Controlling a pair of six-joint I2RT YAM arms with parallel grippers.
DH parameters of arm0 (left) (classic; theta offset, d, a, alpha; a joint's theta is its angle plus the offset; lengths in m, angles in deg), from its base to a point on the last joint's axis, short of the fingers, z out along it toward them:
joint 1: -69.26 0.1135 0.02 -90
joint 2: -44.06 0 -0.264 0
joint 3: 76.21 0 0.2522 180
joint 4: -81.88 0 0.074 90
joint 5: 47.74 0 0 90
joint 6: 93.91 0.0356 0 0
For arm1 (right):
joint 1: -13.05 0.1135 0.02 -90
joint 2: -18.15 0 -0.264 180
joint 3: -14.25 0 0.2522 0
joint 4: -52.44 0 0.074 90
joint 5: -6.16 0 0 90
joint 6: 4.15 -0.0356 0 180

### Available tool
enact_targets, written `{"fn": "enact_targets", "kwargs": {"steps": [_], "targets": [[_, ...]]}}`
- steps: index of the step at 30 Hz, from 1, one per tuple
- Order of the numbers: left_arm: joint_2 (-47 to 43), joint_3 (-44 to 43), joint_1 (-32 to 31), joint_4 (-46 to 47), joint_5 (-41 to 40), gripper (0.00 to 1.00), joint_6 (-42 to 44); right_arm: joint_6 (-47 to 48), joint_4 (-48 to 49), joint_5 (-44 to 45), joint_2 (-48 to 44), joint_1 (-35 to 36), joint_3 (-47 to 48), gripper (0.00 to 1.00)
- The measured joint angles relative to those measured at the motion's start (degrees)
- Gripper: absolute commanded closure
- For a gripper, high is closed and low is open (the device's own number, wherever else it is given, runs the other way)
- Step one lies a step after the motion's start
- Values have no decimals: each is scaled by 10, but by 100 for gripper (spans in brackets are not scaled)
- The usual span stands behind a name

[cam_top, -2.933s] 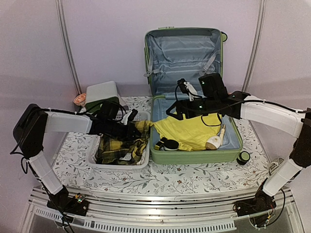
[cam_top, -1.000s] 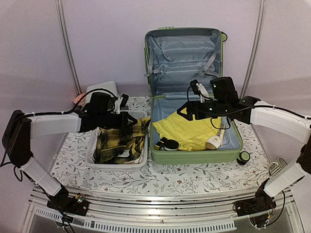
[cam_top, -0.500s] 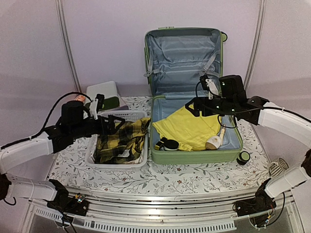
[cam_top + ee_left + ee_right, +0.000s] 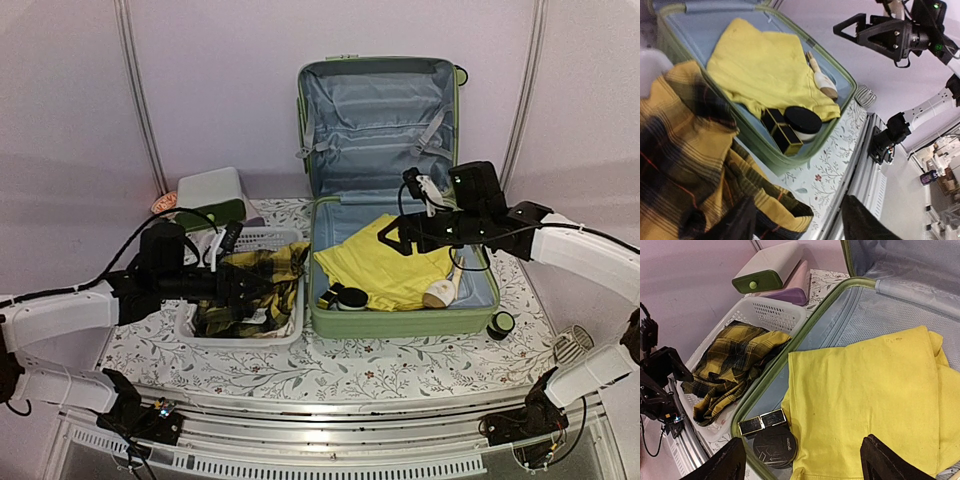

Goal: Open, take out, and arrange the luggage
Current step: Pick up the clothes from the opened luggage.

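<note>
The luggage (image 4: 400, 322) lies open on the table, its ribbed lid standing against the back wall. Inside it are a yellow shirt (image 4: 385, 265), a black round jar (image 4: 775, 445), two black-and-gold boxes (image 4: 762, 422) and a brush (image 4: 443, 290). My right gripper (image 4: 802, 465) hangs open above the yellow shirt, nothing between its fingers. My left gripper (image 4: 800, 225) is open low over the near right end of the white basket (image 4: 240, 336). The yellow-and-black plaid shirt (image 4: 685, 140) lies loose under it, not gripped.
A white-and-green drawer box (image 4: 212, 190) sits on a purple block (image 4: 790, 290) behind the basket. A small black-and-green round thing (image 4: 501, 323) lies outside the luggage's right front corner. The table's metal front rail (image 4: 320, 415) runs close below.
My left gripper has opened and let go of the plaid shirt, which now rests in the basket; the arm swung back left, then forward again. My right arm drifted right.
</note>
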Motion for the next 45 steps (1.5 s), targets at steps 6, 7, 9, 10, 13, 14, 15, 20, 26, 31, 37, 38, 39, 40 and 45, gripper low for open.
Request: {"fn": "enact_targets", "kwargs": {"steps": [6,7,9,10,13,14,15,20,26,31,37,38,39,40,45], "targets": [[61,-3,-11,-24,25,57,6,-2,-2,-28,0,0,-28,19],[76,-7,-12,-30,26,58,7,-3,-4,-31,0,0,-33,19],[111,-19,-13,-51,22,60,9,-5,-6,-34,0,0,-37,19],[127,-25,-13,-61,20,62,11,-5,-6,-35,0,0,-38,19],[181,-45,-14,-88,7,66,15,-8,-5,-43,0,0,-40,21],[193,-49,-14,-94,3,66,17,-9,-5,-49,1,0,-41,23],[201,-52,-14,-97,0,66,19,-10,-4,-56,4,0,-41,24],[191,-59,-26,-116,-24,58,21,-7,-11,-84,51,12,-35,26],[108,-67,-58,-141,-59,41,37,7,-52,-75,112,35,7,24],[49,-92,-86,-143,-89,38,59,16,-88,-48,123,43,45,25],[32,-112,-89,-143,-157,40,64,22,-96,-9,149,57,91,27],[34,-118,-89,-145,-172,40,62,22,-97,2,162,62,104,27],[36,-124,-89,-147,-187,40,60,23,-96,9,173,65,114,27],[36,-129,-89,-147,-198,40,57,23,-97,19,189,70,130,27],[28,-135,-87,-149,-243,40,47,28,-113,77,276,96,218,24]]}}
